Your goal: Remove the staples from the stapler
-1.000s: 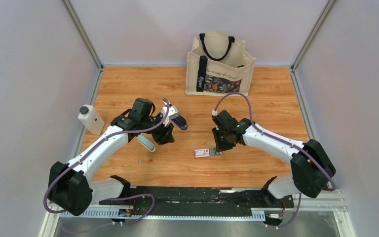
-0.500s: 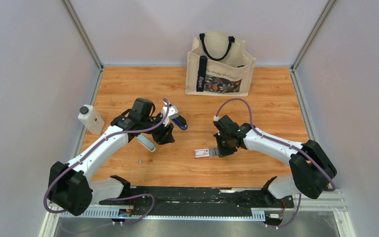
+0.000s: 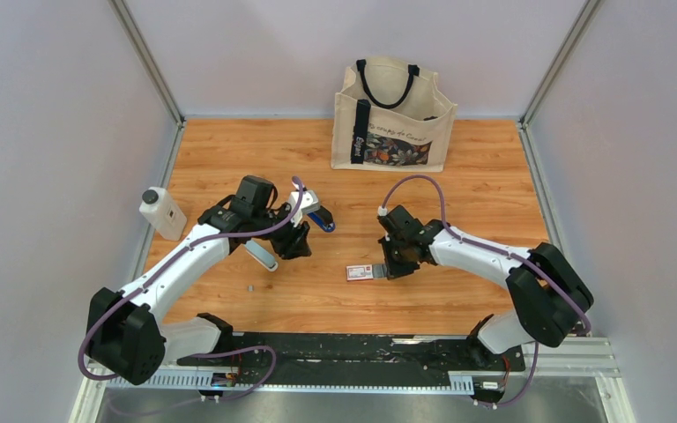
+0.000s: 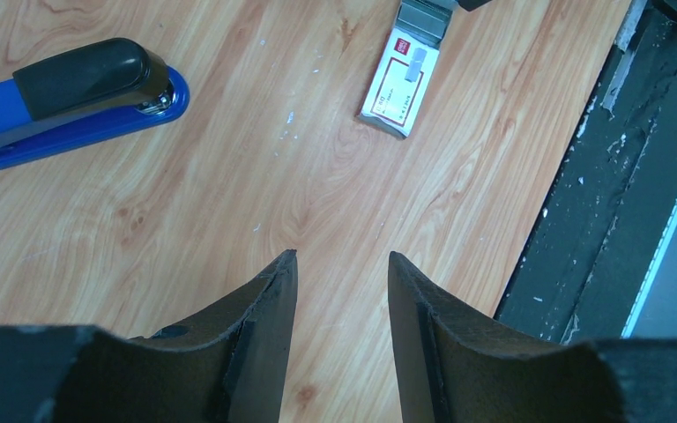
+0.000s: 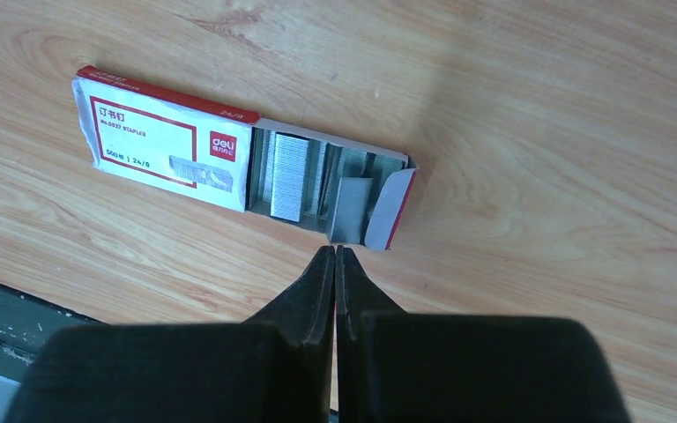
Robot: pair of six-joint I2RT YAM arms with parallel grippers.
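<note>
The blue stapler (image 3: 323, 220) with a black top lies on the wooden table; it also shows at the upper left of the left wrist view (image 4: 70, 101). My left gripper (image 3: 296, 241) is open and empty, just beside the stapler, and hovers over bare wood (image 4: 338, 261). My right gripper (image 3: 391, 267) is shut, with its tips (image 5: 335, 252) at the near edge of an open white-and-red staple box (image 5: 163, 145). Silvery staple strips (image 5: 287, 174) lie inside the box's open end. No loose strip shows in either gripper.
A pale grey-white oblong tool (image 3: 262, 256) lies left of my left gripper. A small grey bit (image 3: 250, 287) lies nearer the front. A white black-capped bottle (image 3: 161, 214) stands at the left wall. A canvas tote bag (image 3: 392, 119) stands at the back.
My right gripper has shifted a little left and nearer, up to the open end of the staple box. The left arm and the stapler have not moved.
</note>
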